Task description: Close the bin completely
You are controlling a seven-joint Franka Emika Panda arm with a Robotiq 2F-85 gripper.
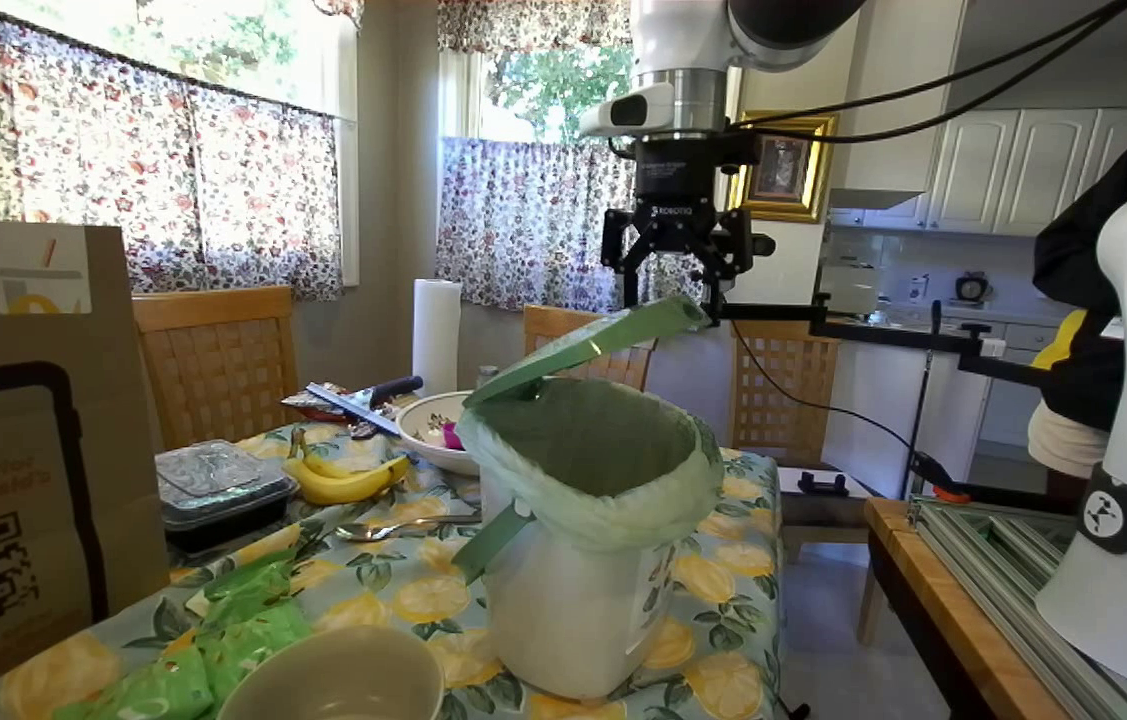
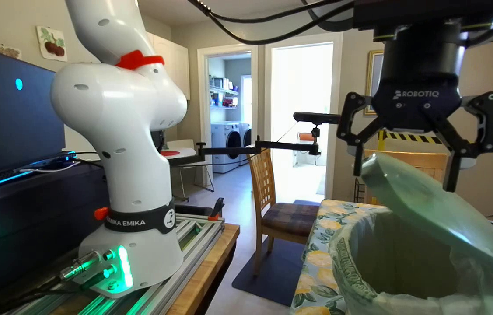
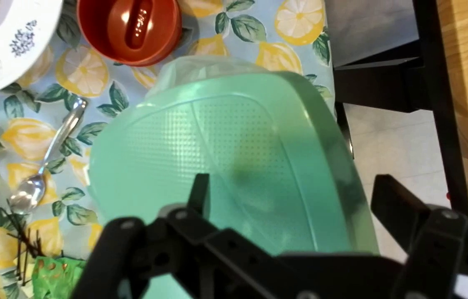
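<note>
so, bin (image 1: 573, 610) stands on the cloth (image 1: 373, 575), lid (image 3: 217, 158) tipped partway up above it. claw (image 2: 403, 177) is spread, gripping nothing, fingers (image 2: 452, 173) astride the lid's raised edge over the bin; can't tell if either touches. main risk: pushing down like this, a finger could slip past the edge and leave the lid ajar. the outer one, going low, may snag the liner (image 1: 613, 518) draped over the bin's rim; bunched film there could also block full seating. off-center push could tip or skid the bin into the bowl (image 1: 335, 688) beside it. i'd clench first, then press that edge straight down.
</note>
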